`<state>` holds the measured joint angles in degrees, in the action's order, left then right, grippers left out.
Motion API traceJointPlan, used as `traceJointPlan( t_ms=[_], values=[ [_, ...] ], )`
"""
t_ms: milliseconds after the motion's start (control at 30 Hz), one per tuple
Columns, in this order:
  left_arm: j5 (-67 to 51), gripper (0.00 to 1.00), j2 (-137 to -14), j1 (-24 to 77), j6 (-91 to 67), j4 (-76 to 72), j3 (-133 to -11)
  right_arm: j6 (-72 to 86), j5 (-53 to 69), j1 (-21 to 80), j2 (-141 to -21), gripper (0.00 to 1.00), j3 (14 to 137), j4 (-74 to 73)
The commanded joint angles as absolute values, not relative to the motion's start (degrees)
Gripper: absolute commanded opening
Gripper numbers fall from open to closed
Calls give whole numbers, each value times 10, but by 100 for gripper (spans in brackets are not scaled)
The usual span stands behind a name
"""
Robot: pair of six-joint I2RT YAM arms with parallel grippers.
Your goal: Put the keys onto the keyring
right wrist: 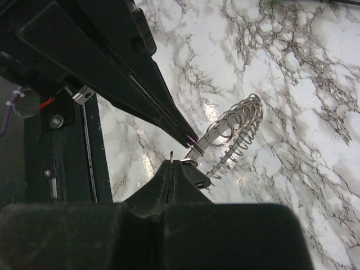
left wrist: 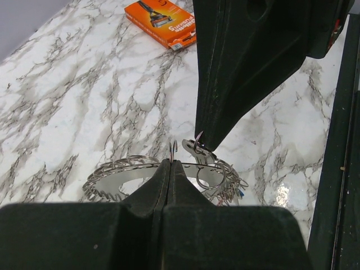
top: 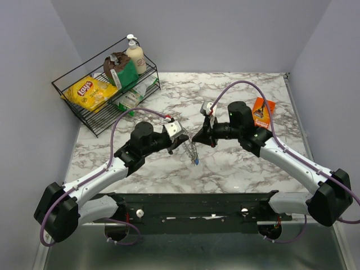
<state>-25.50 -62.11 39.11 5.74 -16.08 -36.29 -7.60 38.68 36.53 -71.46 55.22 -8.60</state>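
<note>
We hold the keyring (left wrist: 115,175) lifted clear of the marble table (top: 236,163), between both arms. Our left gripper (left wrist: 170,164) is clamped on its rim. Our right gripper (right wrist: 171,164) is pinched tight on a small metal tab (right wrist: 190,163) right beside it; we cannot tell whether this is a key. A blue key (top: 196,162) already seems to dangle from the ring. We cannot make out the red and black ones, so threading looks unfinished.

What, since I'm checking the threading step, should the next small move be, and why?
Probably nudge the right gripper slightly toward the keyring, sliding what looks like its pinched key further on. The left gripper is shut on the ring's rim, and the two tips almost touch there.
</note>
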Motion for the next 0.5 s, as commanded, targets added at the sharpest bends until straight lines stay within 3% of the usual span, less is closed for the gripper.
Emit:
traceJointPlan(
  t_ms=[0,467],
  values=[
    [-267,0,-620,393,53,-180,-389,-81,396,366,-722,0,575,-77],
    [-288,0,-627,393,50,-167,-396,-81,371,367,-734,0,584,-77]
  ],
)
